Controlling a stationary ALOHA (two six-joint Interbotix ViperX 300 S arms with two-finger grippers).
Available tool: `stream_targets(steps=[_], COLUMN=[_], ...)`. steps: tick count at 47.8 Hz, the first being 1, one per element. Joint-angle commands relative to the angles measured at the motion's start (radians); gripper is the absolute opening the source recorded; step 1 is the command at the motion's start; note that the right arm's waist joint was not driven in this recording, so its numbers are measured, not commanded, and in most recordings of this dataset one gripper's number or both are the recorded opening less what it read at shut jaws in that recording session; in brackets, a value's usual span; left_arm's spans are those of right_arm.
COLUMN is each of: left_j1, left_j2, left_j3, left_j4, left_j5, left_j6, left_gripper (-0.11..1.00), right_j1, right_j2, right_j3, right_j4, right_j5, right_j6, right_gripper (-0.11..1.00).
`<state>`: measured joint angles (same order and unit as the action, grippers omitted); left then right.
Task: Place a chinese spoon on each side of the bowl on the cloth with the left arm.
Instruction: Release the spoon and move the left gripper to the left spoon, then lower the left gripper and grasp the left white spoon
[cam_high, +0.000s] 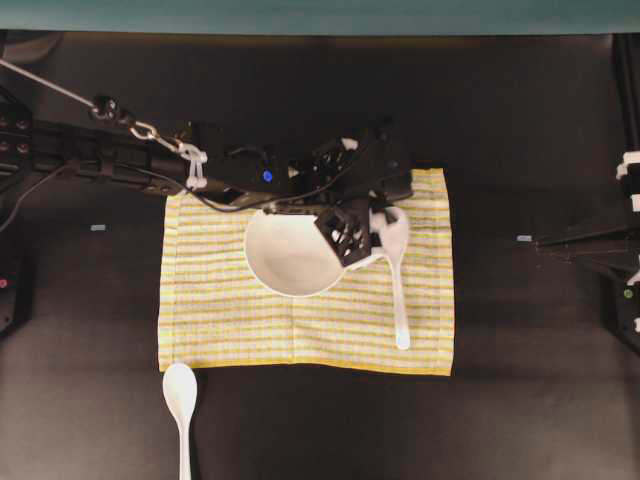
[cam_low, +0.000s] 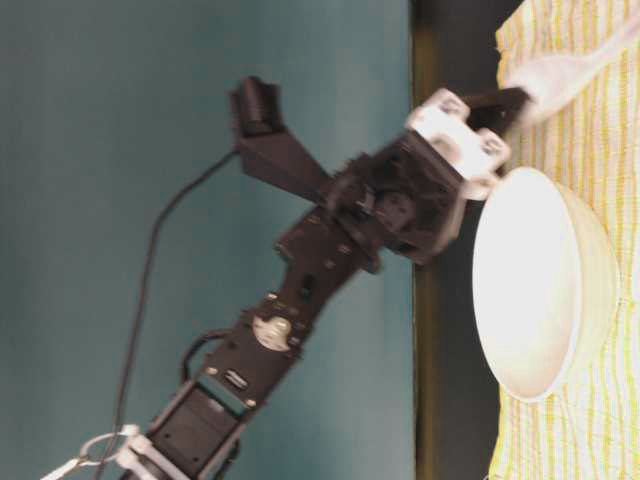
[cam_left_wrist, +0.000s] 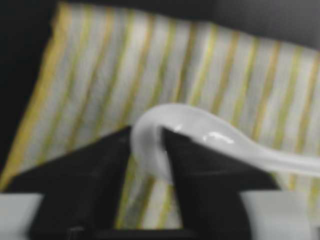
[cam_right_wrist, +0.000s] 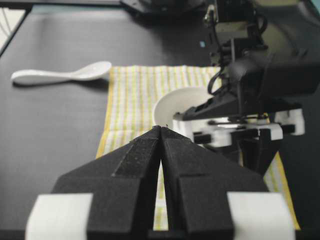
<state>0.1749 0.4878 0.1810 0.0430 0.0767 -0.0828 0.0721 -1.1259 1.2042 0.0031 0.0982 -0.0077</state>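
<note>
Overhead view: glossy white bowl (cam_high: 290, 255) (round, plain) on striped cloth (cam_high: 230, 320).

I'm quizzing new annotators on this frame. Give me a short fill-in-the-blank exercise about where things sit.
1. The white bowl rests on the striped ____.
2. The second spoon lies on the bare black ____, off the cloth.
3. The spoon on the cloth lies beside the ____.
4. The right gripper's fingers are ____.

Missing words: cloth; table; bowl; shut
</note>
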Motion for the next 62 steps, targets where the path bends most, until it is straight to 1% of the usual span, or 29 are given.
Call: stream_targets(steps=[1,4,6,9,11,15,19,22,23,25,26,29,32,33,35,38,41,44,48,53,57,62], left_j1=[-0.006,-0.008,-0.009,-0.021,-0.037,-0.078,-0.135,-0.176,-0.201,-0.233,-0.249,-0.285,-0.308,-0.316,-0.325,-0.339,-0.360,-0.385,-0.431,-0.472,-0.482,-0.482], left_j2=[-0.009,-0.018,-0.034,-0.092,-0.138,-0.249,-0.391,-0.492,-0.541,-0.595,-0.618,-0.676,-0.716,-0.730,-0.749,-0.769,-0.776,-0.778,-0.775,-0.759,-0.736,-0.701], left_j3=[0.008,0.023,0.028,0.040,0.054,0.095,0.169,0.236,0.279,0.337,0.370,0.466,0.555,0.595,0.649,0.718,0.769,0.804,0.834,0.847,0.865,0.874], left_j4=[0.003,0.003,0.003,0.003,0.003,0.003,0.003,0.003,0.003,0.003,0.003,0.003,0.003,0.003,0.003,0.003,0.003,0.003,0.003,0.003,0.003,0.003], left_j5=[-0.057,-0.107,-0.130,-0.141,-0.140,-0.140,-0.140,-0.144,-0.149,-0.156,-0.163,-0.176,-0.186,-0.186,-0.184,-0.183,-0.183,-0.184,-0.190,-0.178,-0.163,-0.164], left_j6=[0.000,-0.003,-0.008,-0.002,0.005,0.009,0.008,-0.009,-0.017,-0.037,-0.051,-0.123,-0.221,-0.276,-0.344,-0.422,-0.468,-0.489,-0.494,-0.499,-0.512,-0.523], left_gripper=[0.43,0.63,0.74,0.86,0.89,0.86,0.86,0.86,0.86,0.86,0.86,0.86,0.86,0.86,0.86,0.86,0.86,0.86,0.86,0.86,0.86,0.86], right_j1=[0.000,0.000,0.000,0.000,0.000,0.000,0.000,0.000,0.000,0.000,0.000,0.000,0.000,0.000,0.000,0.000,0.000,0.000,0.000,0.000,0.000,0.000], right_j2=[0.003,0.003,0.002,-0.002,-0.006,-0.018,-0.034,-0.041,-0.043,-0.048,-0.051,-0.055,-0.060,-0.061,-0.063,-0.064,-0.064,-0.064,-0.063,-0.064,-0.063,-0.063], right_j3=[-0.011,-0.011,-0.009,-0.011,-0.012,-0.015,-0.012,-0.009,-0.009,-0.006,-0.005,-0.002,0.000,0.000,-0.002,-0.002,0.000,0.000,0.005,0.021,0.028,0.031], right_j4=[0.000,0.000,0.000,0.000,0.000,0.002,0.002,0.002,0.002,0.002,0.002,0.002,0.002,0.002,0.000,0.002,0.002,0.000,0.000,0.002,0.003,0.021], right_j5=[-0.002,0.000,0.000,-0.002,0.000,0.000,0.000,0.008,0.012,0.028,0.038,0.078,0.100,0.107,0.110,0.104,0.094,0.084,0.081,0.081,0.080,0.075], right_j6=[0.009,0.008,0.008,0.005,0.002,0.005,0.009,0.009,0.009,0.011,0.011,0.012,0.012,0.012,0.012,0.011,0.011,0.011,0.011,0.012,0.014,0.014], right_gripper=[0.00,0.00,0.00,0.00,0.00,0.00,0.00,0.00,0.00,0.00,0.00,0.00,0.00,0.00,0.00,0.00,0.00,0.00,0.00,0.00,0.00,0.00])
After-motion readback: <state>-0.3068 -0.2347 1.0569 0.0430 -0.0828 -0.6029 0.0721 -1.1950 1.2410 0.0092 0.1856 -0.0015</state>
